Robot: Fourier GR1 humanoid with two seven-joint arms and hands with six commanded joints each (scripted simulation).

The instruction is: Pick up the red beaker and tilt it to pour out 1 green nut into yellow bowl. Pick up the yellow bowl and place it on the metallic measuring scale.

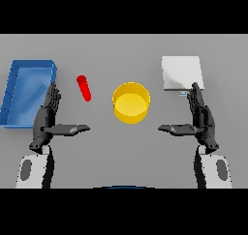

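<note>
Hands rest open and hold nothing: left hand (47, 118) at eight o'clock, right hand (201, 117) at four o'clock, fingers straight and thumbs pointing inward. Yellow bowl (131, 102) stands at the centre of the grey table (121, 152). Red beaker (84, 88) is at ten o'clock, apart from the left fingertips. Metallic measuring scale (181, 72) sits at two o'clock, blue tray (14, 86) at nine.
</note>
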